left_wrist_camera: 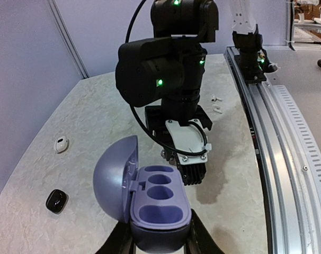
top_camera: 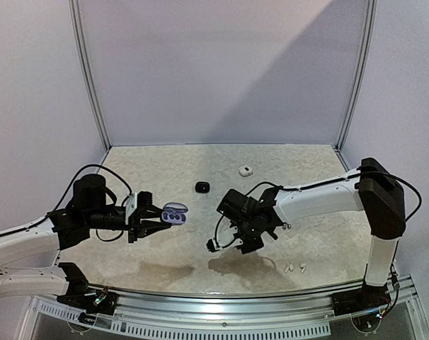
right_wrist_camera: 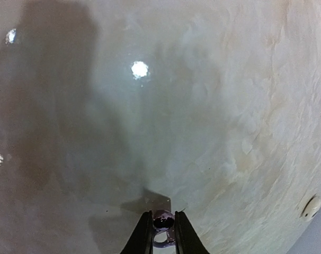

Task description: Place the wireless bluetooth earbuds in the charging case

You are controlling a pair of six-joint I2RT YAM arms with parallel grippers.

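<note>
Your right gripper (right_wrist_camera: 163,235) is part open around a tiny dark purplish earbud (right_wrist_camera: 163,219), mostly hidden between its jaws. Your left gripper (left_wrist_camera: 159,242), cut off below, clamps the open lavender plastic charging case (left_wrist_camera: 160,206).

Overhead camera's up high behind both arm bases (top_camera: 87,297), facing the back wall (top_camera: 221,71), whole table (top_camera: 306,177) in frame. Left wrist camera sits low, tight behind the open purple charging case (left_wrist_camera: 160,209), looking across at the right arm (left_wrist_camera: 160,74). Right wrist camera stares down, very near the table, a dark purplish earbud (right_wrist_camera: 162,219) at its bottom edge. Overhead and left wrist share the charging case, small black case (top_camera: 202,186) and small white case (top_camera: 246,170).
</note>
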